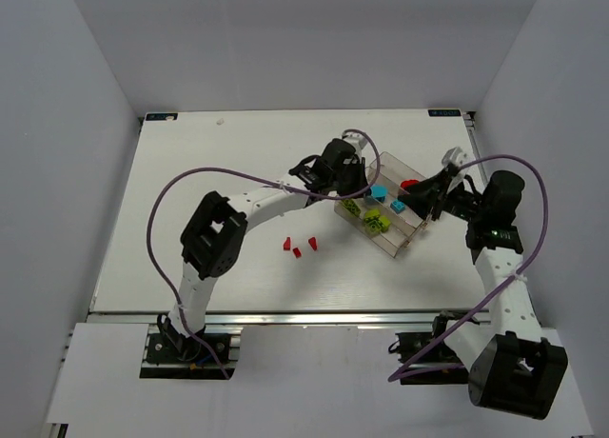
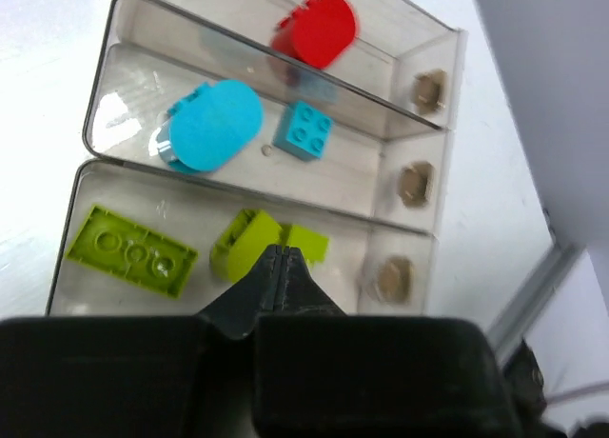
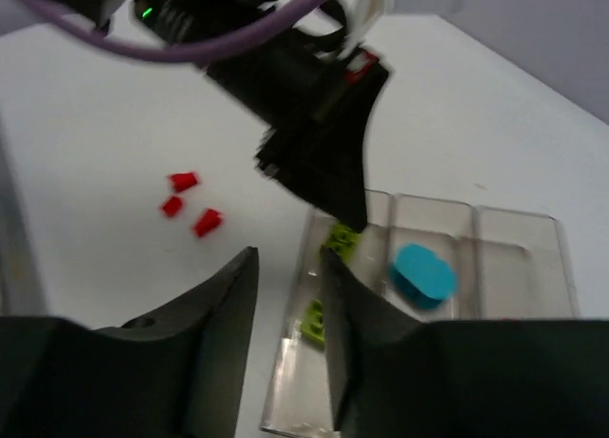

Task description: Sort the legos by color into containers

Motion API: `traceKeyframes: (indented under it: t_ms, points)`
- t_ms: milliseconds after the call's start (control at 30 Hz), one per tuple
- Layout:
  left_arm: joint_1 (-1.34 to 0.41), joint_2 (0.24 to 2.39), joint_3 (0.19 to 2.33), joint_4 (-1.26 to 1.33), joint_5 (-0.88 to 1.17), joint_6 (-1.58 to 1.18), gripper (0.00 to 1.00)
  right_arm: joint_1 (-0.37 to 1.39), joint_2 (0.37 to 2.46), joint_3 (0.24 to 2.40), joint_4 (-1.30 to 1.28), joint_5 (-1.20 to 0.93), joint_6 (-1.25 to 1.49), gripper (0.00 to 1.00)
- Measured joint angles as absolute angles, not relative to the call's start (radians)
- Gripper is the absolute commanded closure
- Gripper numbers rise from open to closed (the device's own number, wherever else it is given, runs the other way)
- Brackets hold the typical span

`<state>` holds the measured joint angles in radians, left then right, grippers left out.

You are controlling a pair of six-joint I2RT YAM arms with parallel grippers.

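Note:
The clear divided tray (image 1: 403, 239) lies right of the table's middle. In the left wrist view, one compartment (image 2: 412, 179) holds a cyan oval lego (image 2: 214, 124) and a cyan brick (image 2: 304, 130). A red oval lego (image 2: 316, 29) lies in the compartment beyond. The nearest one holds a yellow-green plate (image 2: 131, 250) and two more green pieces (image 2: 244, 240). My left gripper (image 2: 281, 253) is shut and empty, its tip well above the tray. My right gripper (image 3: 285, 267) is partly open, its fingers high above the tray. Three small red legos (image 1: 297, 247) lie on the table left of the tray.
White walls enclose the table on three sides. Purple cables arc over both arms. The left arm (image 1: 276, 198) reaches across the middle toward the tray, and its dark gripper body (image 3: 319, 133) fills the upper middle of the right wrist view.

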<state>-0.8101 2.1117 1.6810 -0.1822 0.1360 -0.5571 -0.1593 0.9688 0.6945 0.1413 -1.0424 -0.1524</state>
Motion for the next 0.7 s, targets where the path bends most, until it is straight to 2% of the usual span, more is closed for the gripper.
traceKeyframes:
  t_ms: [33, 167, 200, 300, 333, 400, 433, 567, 700]
  points:
    - [-0.806, 2.085, 1.670, -0.188, 0.142, -0.553, 1.00, -0.154, 0.972, 0.692, 0.125, -1.108, -0.199, 0.71]
    - [-0.780, 1.857, 1.509, -0.207, 0.144, -0.509, 0.98, -0.086, 1.005, 0.698, -0.042, -1.218, -0.433, 0.73]
    - [-0.768, 1.784, 1.458, -0.213, 0.136, -0.492, 0.82, -0.041, 1.026, 0.707, -0.086, -1.196, -0.482, 0.73]
    - [-0.715, 1.538, 1.301, -0.264, 0.053, -0.423, 0.49, 0.137, 1.110, 0.740, -0.157, -1.085, -0.558, 0.79]
    - [-0.695, 1.464, 1.252, -0.271, 0.016, -0.408, 0.34, 0.206, 1.137, 0.748, -0.163, -1.013, -0.561, 0.72]
    - [-0.658, 1.327, 1.156, -0.304, -0.081, -0.371, 0.25, 0.339, 1.190, 0.764, -0.174, -0.881, -0.551, 0.67]
    - [-0.648, 1.266, 1.101, -0.314, -0.138, -0.361, 0.22, 0.406, 1.224, 0.782, -0.184, -0.797, -0.540, 0.61]
    - [-0.636, 1.100, 0.913, -0.362, -0.296, -0.331, 0.18, 0.575, 1.407, 0.924, -0.208, -0.567, -0.432, 0.57]
    - [-0.635, 1.051, 0.844, -0.417, -0.406, -0.304, 0.16, 0.656, 1.573, 1.064, -0.228, -0.357, -0.308, 0.50]
